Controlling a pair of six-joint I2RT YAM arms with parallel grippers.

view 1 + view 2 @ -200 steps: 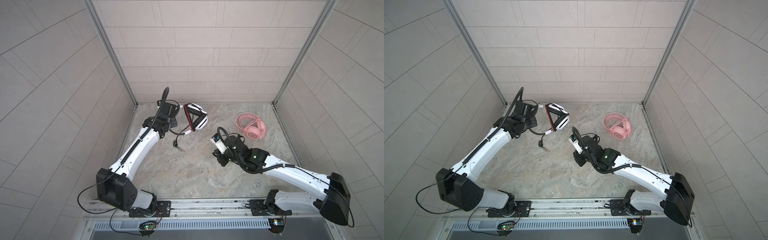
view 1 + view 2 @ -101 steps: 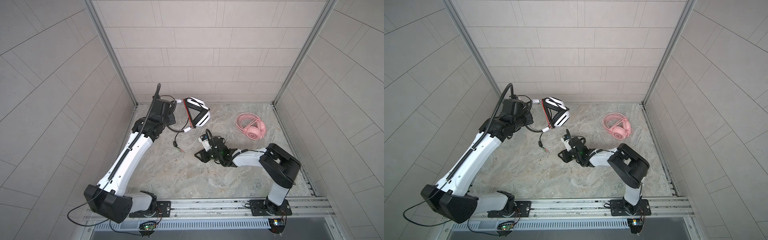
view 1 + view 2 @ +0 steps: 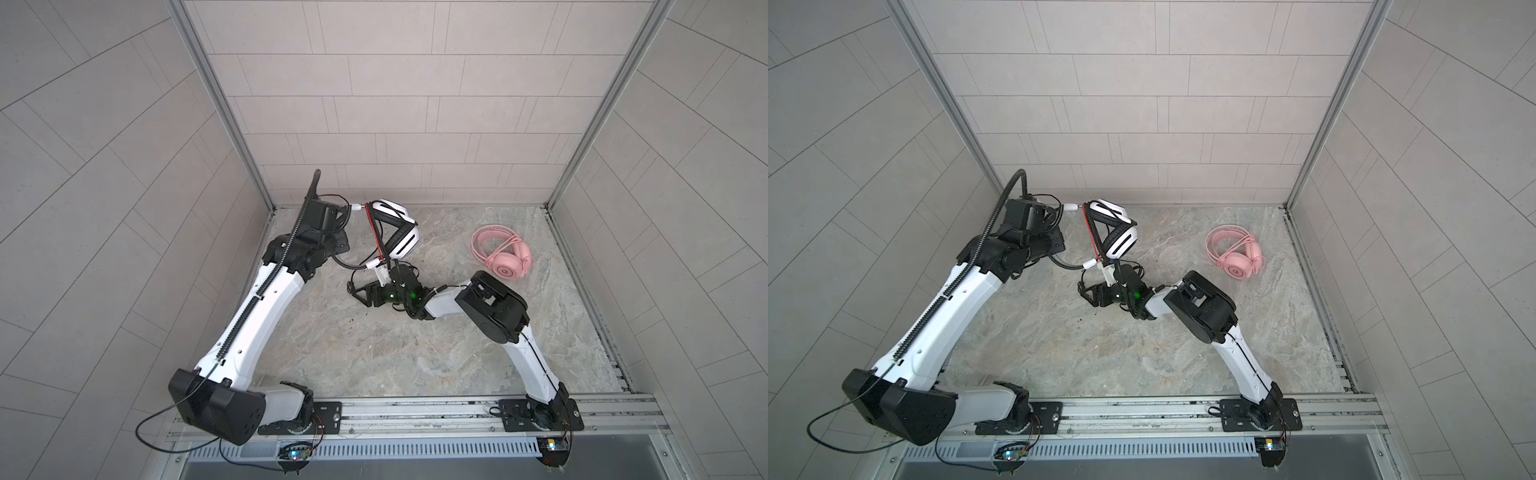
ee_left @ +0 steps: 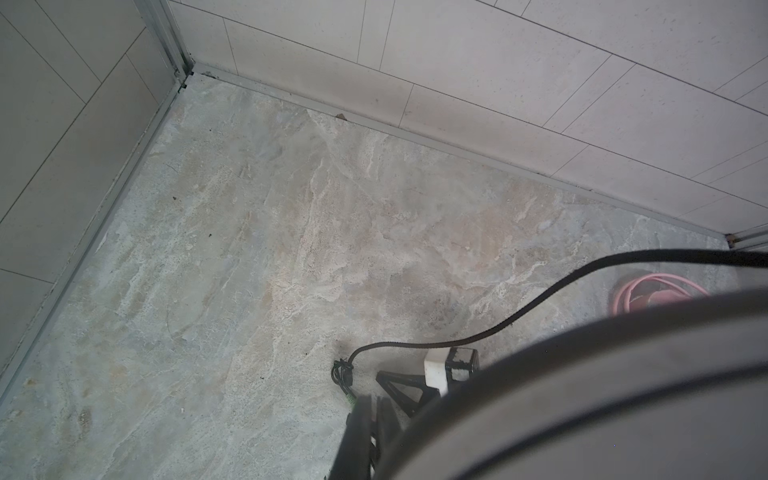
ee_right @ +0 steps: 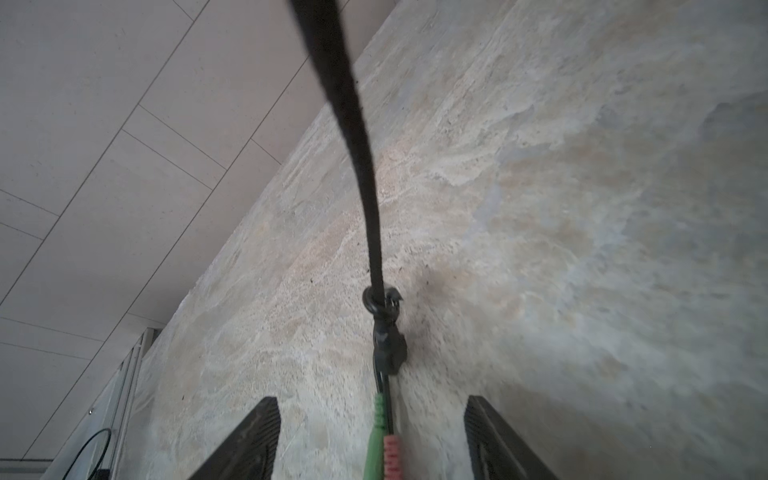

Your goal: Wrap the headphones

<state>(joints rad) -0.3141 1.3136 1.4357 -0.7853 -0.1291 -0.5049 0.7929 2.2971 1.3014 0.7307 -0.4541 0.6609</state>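
White and black stripes on the round cups of the white-and-black headset [image 3: 405, 241], with a thin red line along its band; plain black on its thin cable [image 5: 365, 187], ending in a green plug [image 5: 376, 436] and a pinkish-red plug [image 5: 391, 457]; pink all over on the pink headset [image 3: 505, 259], cable included; marbled grey and beige on the tabletop [image 3: 374, 353]; pale grey tiles with fine dark joints on the walls [image 3: 395, 104]; white shells and black joints on the left arm [image 3: 257, 324] and right arm [image 3: 528, 357].
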